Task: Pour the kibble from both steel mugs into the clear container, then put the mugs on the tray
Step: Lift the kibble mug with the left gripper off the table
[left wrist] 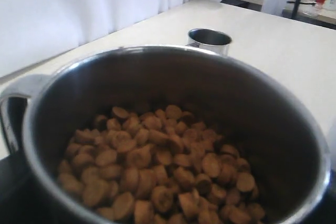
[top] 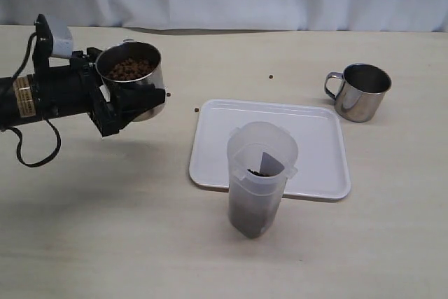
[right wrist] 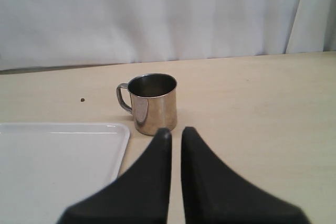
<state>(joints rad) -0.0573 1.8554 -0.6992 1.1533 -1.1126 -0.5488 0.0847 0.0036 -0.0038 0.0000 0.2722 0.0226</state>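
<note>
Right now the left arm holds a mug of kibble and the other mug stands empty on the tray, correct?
Not quite: the exterior view shows the empty mug standing on the table beside the tray, not on it. The held mug does contain kibble.

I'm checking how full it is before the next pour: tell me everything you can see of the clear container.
The clear container is a tall tub of frosted, translucent plastic, tapering downward, with a rounded rim and a small pouring lip. It stands upright on the table, on the camera side of the tray in the exterior view; whether they touch cannot be told. Dark kibble fills its lower part. Its mouth is open and nothing grips it.
</note>
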